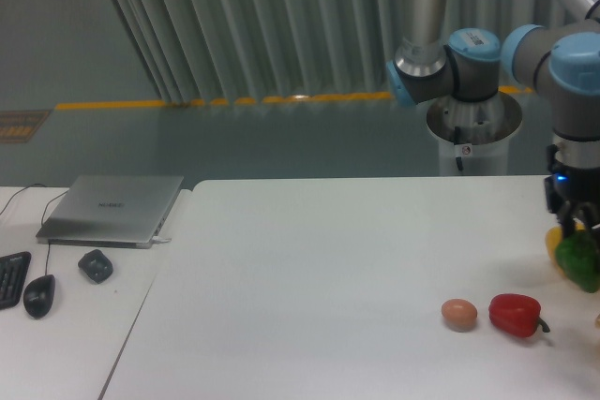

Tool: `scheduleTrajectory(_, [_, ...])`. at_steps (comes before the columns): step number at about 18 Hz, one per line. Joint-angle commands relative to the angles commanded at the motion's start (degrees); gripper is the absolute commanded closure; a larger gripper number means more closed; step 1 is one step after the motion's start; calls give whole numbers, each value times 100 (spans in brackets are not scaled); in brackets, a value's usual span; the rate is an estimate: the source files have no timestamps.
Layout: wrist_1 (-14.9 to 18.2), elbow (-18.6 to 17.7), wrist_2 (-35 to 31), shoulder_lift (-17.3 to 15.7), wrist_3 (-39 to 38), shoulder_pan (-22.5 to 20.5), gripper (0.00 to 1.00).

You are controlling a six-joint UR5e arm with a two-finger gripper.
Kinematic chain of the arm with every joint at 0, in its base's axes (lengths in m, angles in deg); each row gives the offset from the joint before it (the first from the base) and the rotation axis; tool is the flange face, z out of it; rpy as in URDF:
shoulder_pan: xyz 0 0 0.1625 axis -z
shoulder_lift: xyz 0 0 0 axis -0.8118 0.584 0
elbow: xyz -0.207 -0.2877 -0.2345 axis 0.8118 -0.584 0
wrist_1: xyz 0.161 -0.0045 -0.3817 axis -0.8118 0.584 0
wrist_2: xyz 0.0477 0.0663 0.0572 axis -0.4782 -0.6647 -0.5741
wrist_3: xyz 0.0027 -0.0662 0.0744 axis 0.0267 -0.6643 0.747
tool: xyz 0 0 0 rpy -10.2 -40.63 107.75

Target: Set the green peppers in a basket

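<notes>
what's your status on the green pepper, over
Gripper over green pepper at right table edge, grip unclear. Yellow pepper tight beside it. No basket in view.

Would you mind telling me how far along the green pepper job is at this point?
Nothing looks finished yet: no basket is in view. In hand: the hand is at the green pepper at the table's right edge, with a yellow object just behind it; whether it grips the pepper is unclear. Left: placing it in a basket. The red pepper and egg sit untouched.
</notes>
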Motion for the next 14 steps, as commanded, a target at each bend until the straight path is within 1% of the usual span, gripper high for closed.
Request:
scheduleTrajectory(2, [-53, -9, -9, 26, 377, -194, 51])
scheduleTrajectory(6, [-246, -9, -61, 149, 1694, -554, 51])
scheduleTrajectory(10, [-308, -35, -97, 228, 2846, -810, 51])
scheduleTrajectory(11, [-352, -61, -175, 237, 3084, -853, 51])
scheduleTrajectory(14, [-449, -149, -728, 281, 3735, -907, 50])
